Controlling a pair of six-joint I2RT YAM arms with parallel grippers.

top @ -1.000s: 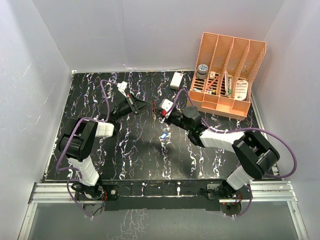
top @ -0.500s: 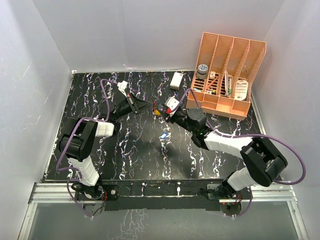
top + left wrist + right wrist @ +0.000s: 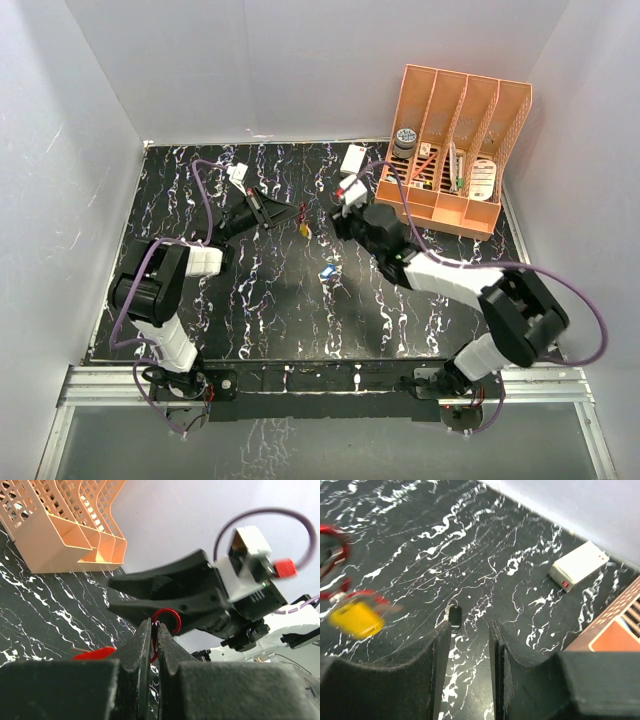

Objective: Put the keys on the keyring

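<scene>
Threading looks partly done: the left gripper [image 3: 154, 630] has its fingers clenched on the keyring [image 3: 166, 610], held up off the counter [image 3: 200, 290], with one yellow key [image 3: 305, 229] and one red key [image 3: 95, 653] apparently dangling from it. The right gripper [image 3: 470, 635] hangs just beside, fingers parted and empty. One blue key [image 3: 327, 270] lies loose on the counter. Next, I judge, the right must descend and pinch its head.
</scene>
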